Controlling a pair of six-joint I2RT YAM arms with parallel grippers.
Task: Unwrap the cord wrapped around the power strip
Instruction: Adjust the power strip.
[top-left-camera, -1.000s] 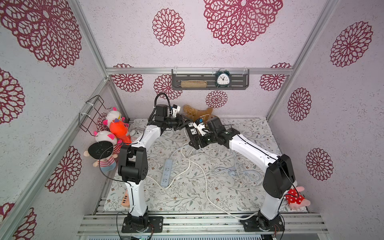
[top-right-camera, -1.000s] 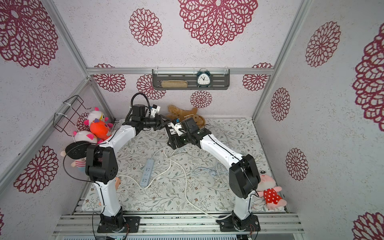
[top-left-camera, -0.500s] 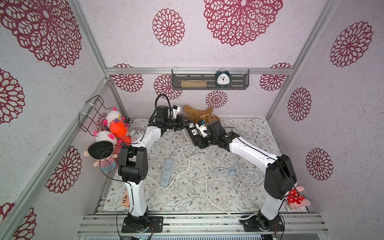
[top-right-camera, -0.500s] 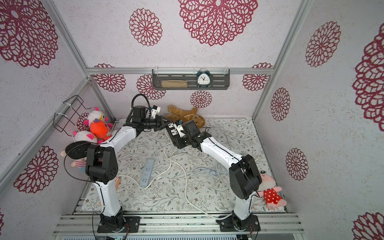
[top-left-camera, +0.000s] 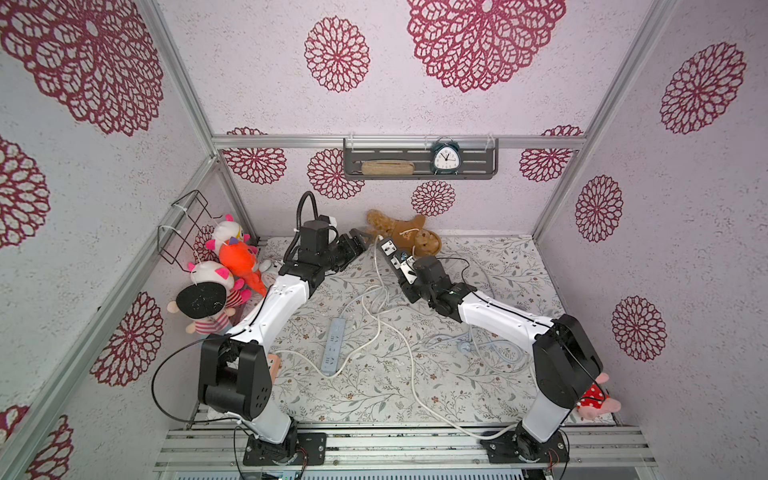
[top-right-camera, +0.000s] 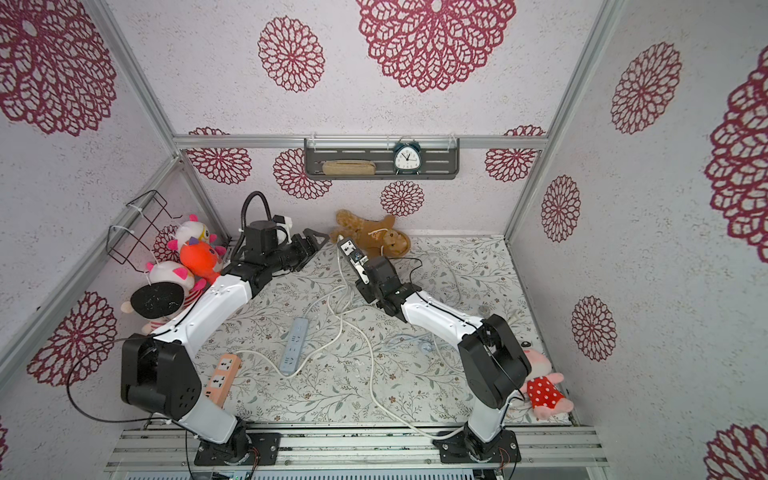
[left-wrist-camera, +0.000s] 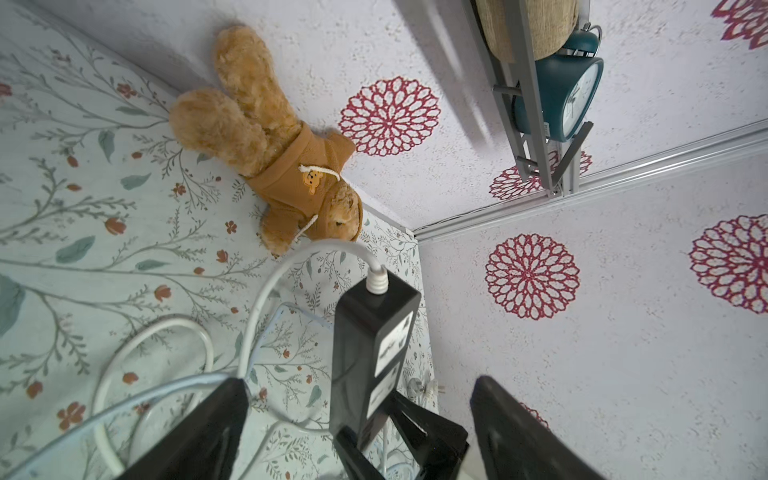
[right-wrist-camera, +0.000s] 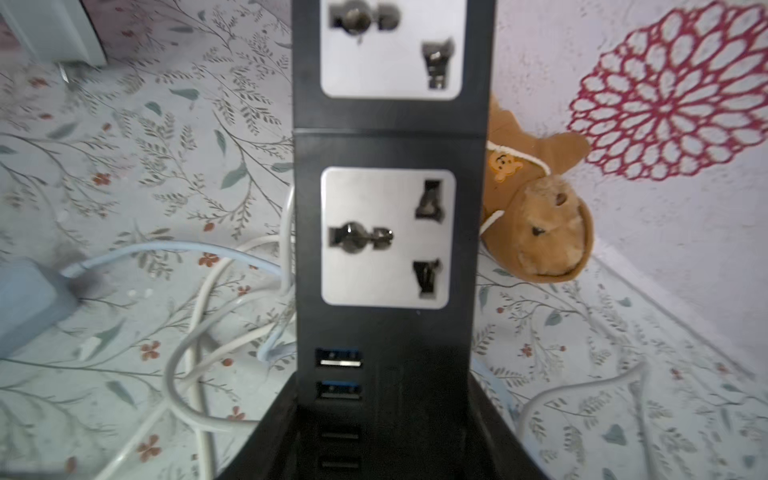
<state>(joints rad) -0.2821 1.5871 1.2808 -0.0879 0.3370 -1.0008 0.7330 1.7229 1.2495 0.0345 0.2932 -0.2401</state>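
The black power strip (top-left-camera: 394, 257) with white sockets is held in the air near the back wall, and my right gripper (top-left-camera: 409, 277) is shut on its USB end (right-wrist-camera: 338, 374). The white cord (left-wrist-camera: 291, 266) leaves the strip's far end and drops in loose loops onto the table (top-left-camera: 376, 291). No turn of cord crosses the socket face (right-wrist-camera: 386, 237). My left gripper (left-wrist-camera: 357, 386) stands open, its fingers either side of the strip's cord end without touching it; in a top view it (top-right-camera: 318, 241) is just left of the strip (top-right-camera: 351, 253).
A brown teddy (top-left-camera: 405, 237) lies against the back wall behind the strip. A pale blue strip (top-left-camera: 334, 345) and a peach one (top-right-camera: 222, 378) lie on the table among other cords. Plush toys (top-left-camera: 232, 266) crowd the left wall, and another (top-left-camera: 594, 399) lies front right.
My right gripper has shut on the power strip's USB end. My left gripper has opened wide and let go. The strip has shifted a little to the right.
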